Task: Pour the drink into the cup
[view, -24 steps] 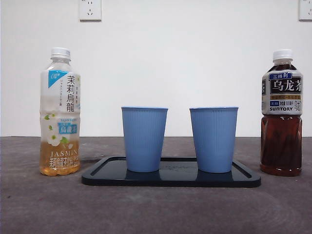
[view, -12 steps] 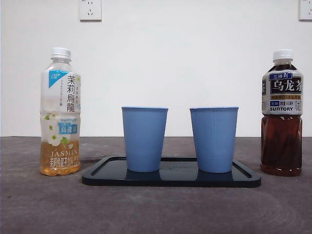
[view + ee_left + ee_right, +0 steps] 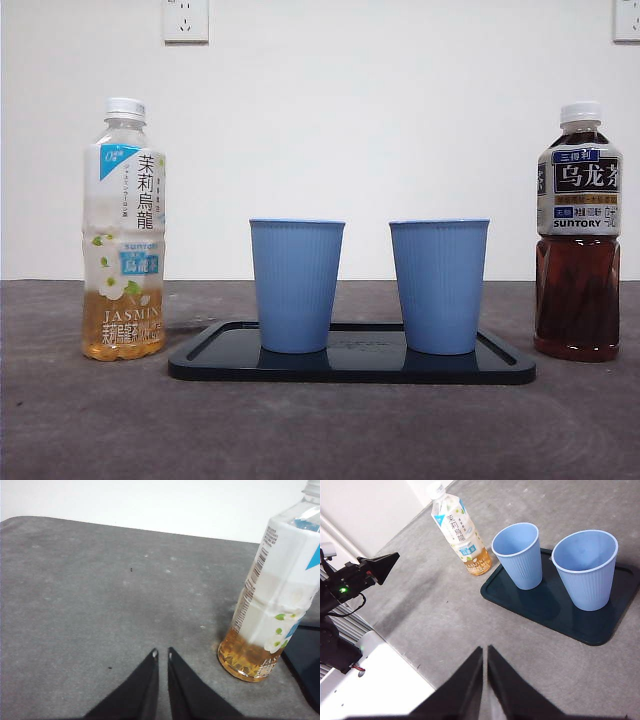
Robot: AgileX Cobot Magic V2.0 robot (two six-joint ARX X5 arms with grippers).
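A jasmine tea bottle (image 3: 123, 232) with a white cap and a little golden drink stands at the left; it also shows in the left wrist view (image 3: 272, 600) and the right wrist view (image 3: 458, 531). A dark oolong tea bottle (image 3: 578, 235), nearly full, stands at the right. Two empty blue ribbed cups, one on the left (image 3: 296, 285) and one on the right (image 3: 439, 286), stand on a black tray (image 3: 350, 368). My left gripper (image 3: 161, 654) is shut and empty, low over the table beside the jasmine bottle. My right gripper (image 3: 485, 652) is shut and empty, high above the table's front.
The grey table (image 3: 320, 430) runs to a white wall with two sockets (image 3: 185, 20). In the right wrist view the left arm (image 3: 360, 575) shows at the table's left edge, next to a white base (image 3: 380, 680).
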